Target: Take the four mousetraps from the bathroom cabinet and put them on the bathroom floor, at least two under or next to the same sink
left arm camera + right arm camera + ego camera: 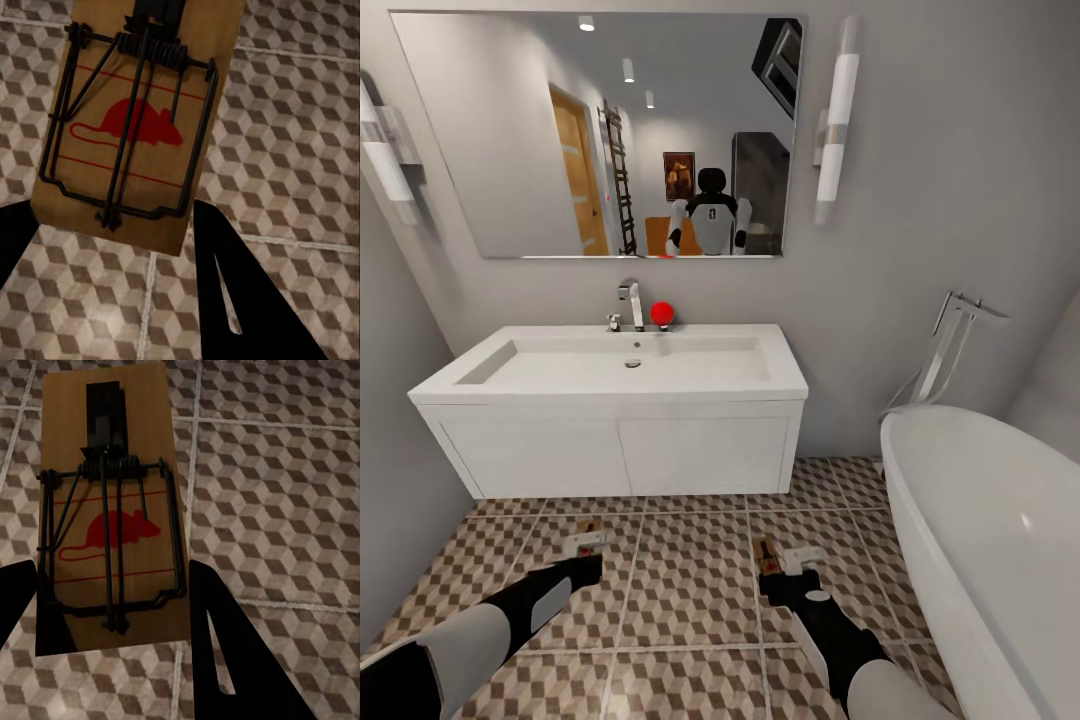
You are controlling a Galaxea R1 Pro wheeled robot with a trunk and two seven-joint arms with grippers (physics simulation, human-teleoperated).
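Note:
I face the white sink (780, 385) on its boxy vanity, with the cube-patterned bathroom floor (690, 590) in front of it. My left gripper (588, 560) is shut on a tan mousetrap (589, 527) held low over the tiles just before the vanity. The left wrist view shows this mousetrap (142, 112) between the black fingers (232, 300) of that gripper (112, 214). My right gripper (785, 572) is shut on a second mousetrap (766, 552), seen close in the right wrist view (112, 510) between the fingers of that gripper (112, 570). The cabinet is in plain view.
A white oval bathtub (990, 540) fills the right side, close to my right arm. A grey wall (390, 480) closes the left. A red ball (662, 313) sits by the chrome tap (632, 303). The mirror (510, 150) above reflects the robot.

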